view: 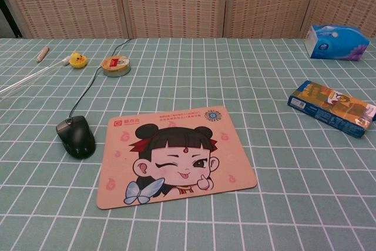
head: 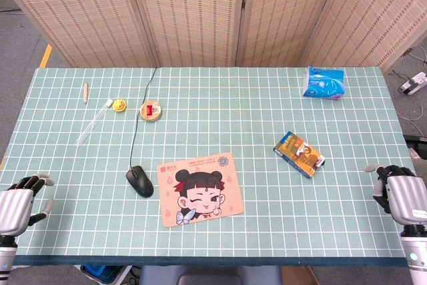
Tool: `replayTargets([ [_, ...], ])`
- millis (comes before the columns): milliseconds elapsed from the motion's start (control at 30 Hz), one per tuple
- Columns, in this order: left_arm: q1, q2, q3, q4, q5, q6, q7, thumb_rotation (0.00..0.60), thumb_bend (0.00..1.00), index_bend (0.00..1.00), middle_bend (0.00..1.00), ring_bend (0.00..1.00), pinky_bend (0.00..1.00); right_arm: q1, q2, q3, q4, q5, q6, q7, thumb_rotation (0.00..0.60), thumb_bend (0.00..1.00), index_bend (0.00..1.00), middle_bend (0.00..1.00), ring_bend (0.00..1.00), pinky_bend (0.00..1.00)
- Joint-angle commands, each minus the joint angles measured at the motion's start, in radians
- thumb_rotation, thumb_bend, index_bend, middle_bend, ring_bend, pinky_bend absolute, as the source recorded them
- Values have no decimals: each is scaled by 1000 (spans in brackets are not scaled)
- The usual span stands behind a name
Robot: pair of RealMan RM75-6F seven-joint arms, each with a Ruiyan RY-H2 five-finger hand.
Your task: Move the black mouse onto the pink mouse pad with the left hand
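The black mouse (head: pixel 140 181) (view: pixel 76 136) lies on the green grid table just left of the pink mouse pad (head: pixel 199 188) (view: pixel 176 154), which bears a cartoon girl's face. Its cord runs away toward the far edge. My left hand (head: pixel 19 199) hovers above the table's near left corner, well left of the mouse, holding nothing, its fingers slightly apart. My right hand (head: pixel 400 191) hovers above the near right edge, likewise with nothing in it. Neither hand shows in the chest view.
A tape roll (head: pixel 151 111), a small yellow duck (head: pixel 119 105), a thin white stick (head: pixel 93 122) and a wooden peg (head: pixel 85 92) lie at the back left. A blue tissue pack (head: pixel 323 83) sits back right, and a blue-orange box (head: pixel 299 153) lies right of the pad.
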Motion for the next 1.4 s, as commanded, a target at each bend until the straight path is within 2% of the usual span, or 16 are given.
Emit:
replayTargets([
  [33, 0, -1, 0, -1, -1, -1, -3, 600, 389, 465, 302, 303, 452, -2, 2, -3, -7, -5, 3, -2, 600, 277, 390, 467, 395, 391],
  [333, -16, -17, 2, 11, 17, -17, -30, 600, 389, 464, 303, 303, 432, 1, 13, 7, -21, -1, 4, 7, 600, 278, 389, 468, 396, 406],
  [500, -61, 8, -4, 2, 43, -68, -78, 600, 389, 438, 303, 300, 426, 11, 16, 13, -19, 5, -11, 25, 600, 280, 389, 468, 396, 408],
  [533, -76, 18, -5, 1, 55, -81, -86, 600, 389, 404, 303, 301, 433, 12, 16, 14, -17, 7, -14, 27, 600, 280, 389, 468, 396, 408],
  [600, -99, 31, -5, 3, 82, -100, -102, 600, 389, 273, 303, 328, 514, 13, 18, 15, -16, 11, -18, 29, 600, 280, 389, 468, 396, 408],
  [633, -116, 41, -2, 8, 105, -113, -113, 600, 389, 183, 303, 371, 587, 13, 19, 15, -16, 12, -17, 32, 600, 280, 389, 468, 396, 408],
  [733, -156, 60, 8, 28, 160, -144, -143, 600, 388, 39, 323, 516, 752, 9, 24, 19, -18, 14, -8, 38, 600, 280, 390, 468, 396, 408],
  [800, -183, 72, 18, 47, 204, -161, -160, 600, 383, 23, 403, 616, 842, 5, 27, 21, -20, 12, 3, 43, 600, 280, 390, 468, 396, 408],
  [867, -208, 87, 31, 56, 236, -185, -169, 600, 358, 36, 590, 760, 949, 2, 29, 22, -20, 11, 10, 48, 600, 280, 391, 468, 396, 408],
  [967, -244, 118, 54, 38, 274, -233, -176, 600, 307, 76, 810, 914, 1000, -2, 32, 22, -21, 9, 16, 53, 600, 280, 393, 468, 396, 408],
  [1067, -274, 136, 76, 22, 316, -267, -166, 600, 267, 107, 945, 997, 1000, -3, 34, 21, -22, 7, 17, 57, 600, 281, 393, 468, 396, 408],
  [1200, -315, 151, 95, -14, 333, -338, -127, 600, 256, 94, 995, 1000, 1000, -1, 35, 20, -21, 5, 12, 63, 600, 282, 393, 468, 396, 408],
  [1400, -374, 131, 101, -42, 311, -459, -42, 600, 255, 95, 1000, 1000, 1000, -4, 40, 19, -24, 1, 17, 72, 600, 282, 393, 468, 396, 408],
])
